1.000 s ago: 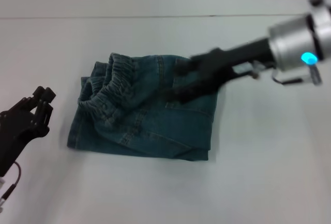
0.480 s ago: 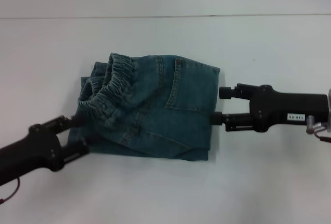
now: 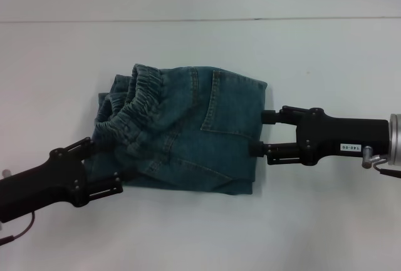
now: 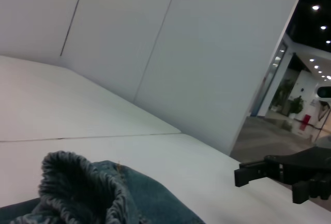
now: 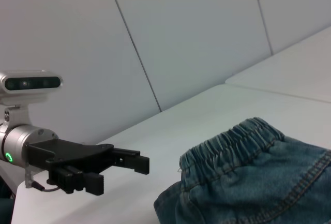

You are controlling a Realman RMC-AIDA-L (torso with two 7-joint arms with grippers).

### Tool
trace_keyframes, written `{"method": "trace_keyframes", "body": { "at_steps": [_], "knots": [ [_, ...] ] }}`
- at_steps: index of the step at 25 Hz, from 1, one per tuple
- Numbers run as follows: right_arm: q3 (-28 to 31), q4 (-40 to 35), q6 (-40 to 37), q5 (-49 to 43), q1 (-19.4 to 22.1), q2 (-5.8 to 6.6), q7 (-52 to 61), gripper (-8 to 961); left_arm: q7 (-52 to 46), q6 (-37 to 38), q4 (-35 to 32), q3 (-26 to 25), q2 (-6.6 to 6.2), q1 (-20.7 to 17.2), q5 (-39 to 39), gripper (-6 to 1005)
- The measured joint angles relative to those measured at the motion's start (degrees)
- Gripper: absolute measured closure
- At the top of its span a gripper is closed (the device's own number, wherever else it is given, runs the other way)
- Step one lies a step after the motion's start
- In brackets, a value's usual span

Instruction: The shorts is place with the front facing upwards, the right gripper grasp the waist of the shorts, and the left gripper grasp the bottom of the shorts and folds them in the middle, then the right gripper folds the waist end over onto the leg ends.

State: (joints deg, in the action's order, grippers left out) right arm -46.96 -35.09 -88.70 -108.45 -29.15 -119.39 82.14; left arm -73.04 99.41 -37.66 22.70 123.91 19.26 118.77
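The blue denim shorts (image 3: 188, 127) lie folded on the white table (image 3: 313, 52), the elastic waistband (image 3: 135, 111) bunched on top at the left. My left gripper (image 3: 106, 166) is open at the shorts' near left corner, its fingers either side of that edge. My right gripper (image 3: 260, 133) is open at the shorts' right edge, fingertips hovering above the cloth. The left wrist view shows the waistband (image 4: 77, 182) close up and the right gripper (image 4: 266, 182) beyond. In the right wrist view the shorts (image 5: 248, 172) fill the foreground, with the left gripper (image 5: 124, 175) behind them.
The table's far edge (image 3: 188, 19) runs across the back, with a pale wall behind it. Bare white tabletop surrounds the shorts on all sides.
The right arm came off the top of the shorts and now sits low at their right edge. The left gripper came in from the far left to the shorts' near left corner.
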Motion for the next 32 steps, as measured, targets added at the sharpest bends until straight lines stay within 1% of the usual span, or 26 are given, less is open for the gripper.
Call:
{"method": "trace_keyframes", "body": {
  "at_steps": [1, 23, 29, 32],
  "knots": [
    [0.1, 0.0, 0.0, 0.0, 0.0, -0.02, -0.1, 7, 0.0, 0.0, 0.3, 0.0, 0.01, 0.1, 0.0, 109],
    [0.2, 1.9, 1.4, 0.5, -0.4, -0.28, -1.8, 6, -0.1, 0.4, 1.9, -0.5, 0.21, 0.4, -0.7, 109],
    [0.2, 1.9, 1.3, 2.6, -0.1, -0.31, -1.8, 6, -0.1, 0.5, 2.3, -0.6, 0.17, 0.8, -0.8, 109],
    [0.2, 1.7, -0.2, 3.8, 0.1, -0.24, -1.4, 6, -0.1, 0.5, 2.8, -0.6, 0.22, 1.1, -1.4, 109]
  ]
}}
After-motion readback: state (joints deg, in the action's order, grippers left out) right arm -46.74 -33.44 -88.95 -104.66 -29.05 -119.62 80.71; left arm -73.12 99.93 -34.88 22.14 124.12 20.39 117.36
